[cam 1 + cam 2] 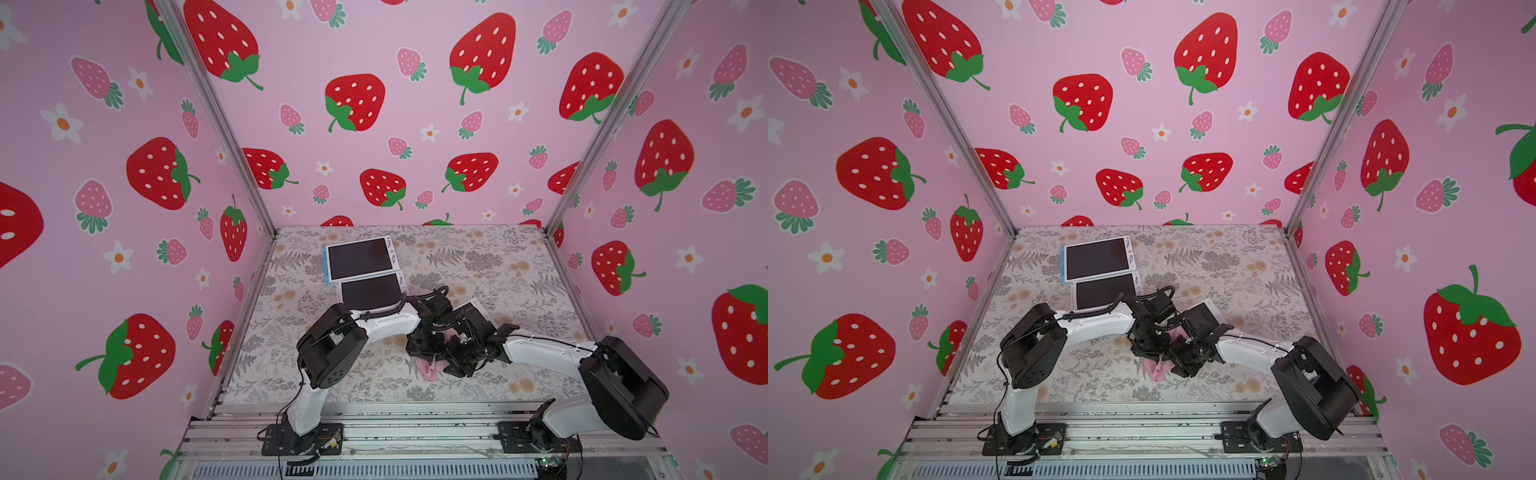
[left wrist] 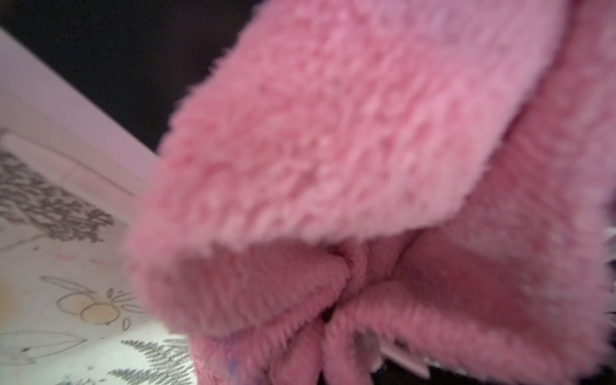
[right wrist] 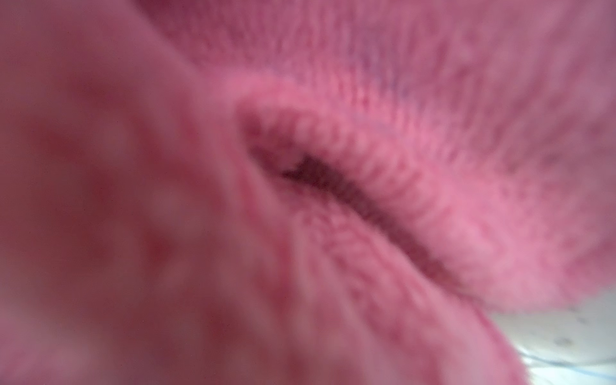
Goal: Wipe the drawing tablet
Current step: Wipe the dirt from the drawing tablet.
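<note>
Left wrist view is almost filled by the fluffy pink microfibre cloth (image 2: 333,150), its folds gathering to a pinch, and your left end effector (image 1: 422,351) has its jaws together on that cloth. Your right end effector (image 1: 453,359) sits just beside the left one, and its wrist view gives you only blurred pink fabric, so you cannot tell whether those jaws are apart or clamped. In both top views a tuft of the cloth shows beneath the two end effectors, over the grey floral-patterned counter (image 1: 498,266). Just behind them lies a white-framed drawing tablet with a dark screen (image 1: 471,311), set askew and partly hidden by the right wrist. Farther back toward the left lie a middle white-framed tablet (image 1: 370,291) and a far white-framed tablet (image 1: 359,258), touching edge to edge.
</note>
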